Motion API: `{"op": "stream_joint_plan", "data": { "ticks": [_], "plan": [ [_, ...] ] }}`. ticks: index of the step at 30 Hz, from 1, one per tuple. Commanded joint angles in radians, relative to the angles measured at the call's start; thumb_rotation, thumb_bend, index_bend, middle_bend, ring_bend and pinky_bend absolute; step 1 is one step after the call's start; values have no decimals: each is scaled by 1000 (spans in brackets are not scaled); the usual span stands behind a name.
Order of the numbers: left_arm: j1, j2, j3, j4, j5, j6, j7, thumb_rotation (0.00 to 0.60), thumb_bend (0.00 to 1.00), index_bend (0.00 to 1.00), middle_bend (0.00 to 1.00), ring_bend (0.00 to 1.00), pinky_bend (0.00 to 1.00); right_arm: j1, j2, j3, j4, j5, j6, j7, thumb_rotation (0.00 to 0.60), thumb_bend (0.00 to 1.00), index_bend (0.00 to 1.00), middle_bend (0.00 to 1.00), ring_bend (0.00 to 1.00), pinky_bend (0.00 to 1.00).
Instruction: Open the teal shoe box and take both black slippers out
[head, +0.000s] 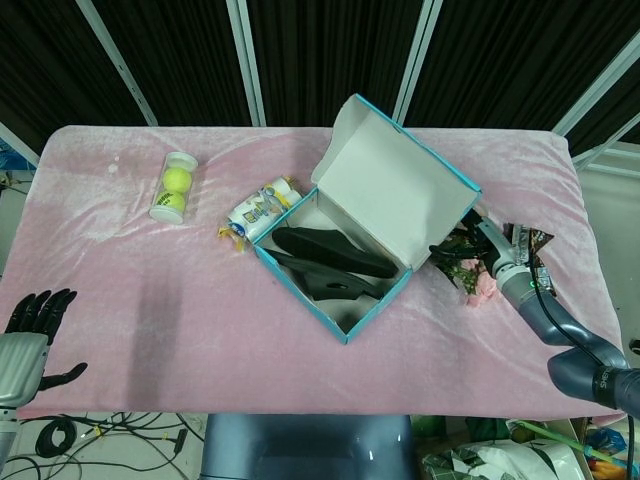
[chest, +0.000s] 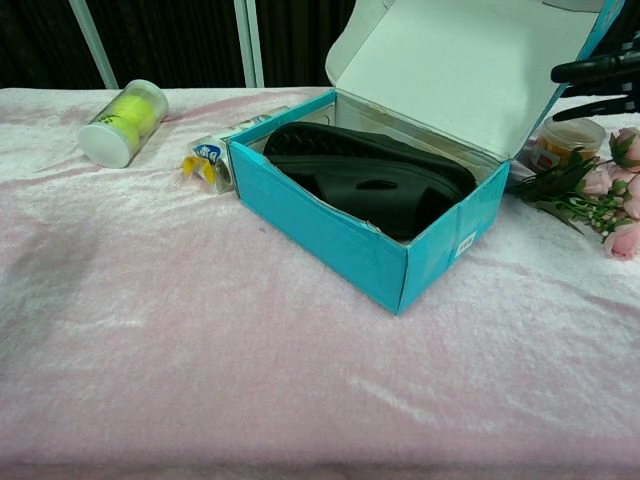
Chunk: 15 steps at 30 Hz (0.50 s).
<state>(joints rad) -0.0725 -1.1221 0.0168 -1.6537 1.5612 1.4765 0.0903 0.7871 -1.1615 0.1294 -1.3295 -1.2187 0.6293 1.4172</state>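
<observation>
The teal shoe box (head: 330, 290) sits mid-desk, its lid (head: 395, 195) raised and leaning back toward 1 o'clock. Both black slippers (head: 325, 262) lie inside, side by side. The right hand (head: 462, 243) is at the box's 3 o'clock, just beside the lid's outer edge, dark fingers (chest: 595, 70) extended toward it; contact cannot be told. The left hand (head: 35, 312) rests well apart at 8 o'clock, fingers spread, holding nothing. Pink flowers (chest: 622, 215) lie beneath the right hand.

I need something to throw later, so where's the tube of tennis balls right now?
The tube of tennis balls lies on the pink cloth at the table's far left, left of the small carton and the open teal shoe box.
</observation>
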Motion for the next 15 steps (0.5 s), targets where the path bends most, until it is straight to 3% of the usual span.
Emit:
{"op": "stream_joint_plan", "data": {
  "ticks": [1,10,11,15],
  "plan": [
    [-1,1,-1,-3,1,1,3,600,0,6,75,6,0,-60,-8,50,-17,126,83,-147,600,1,0,0,0,139],
    [-12,7,-7,-25,1,-9,28,600,0,6,75,6,0,-135,-5,130,-31,248,113,-214,600,0,0,0,0,139],
    [-19,8,-10,-29,4,-15,34,600,0,7,75,6,0,-161,-10,145,-30,262,161,-212,600,0,0,0,0,139],
    [-38,14,-20,-40,0,-36,50,600,0,11,75,6,0,-216,-17,155,-64,206,252,-251,600,0,0,0,0,140]
  ]
}}
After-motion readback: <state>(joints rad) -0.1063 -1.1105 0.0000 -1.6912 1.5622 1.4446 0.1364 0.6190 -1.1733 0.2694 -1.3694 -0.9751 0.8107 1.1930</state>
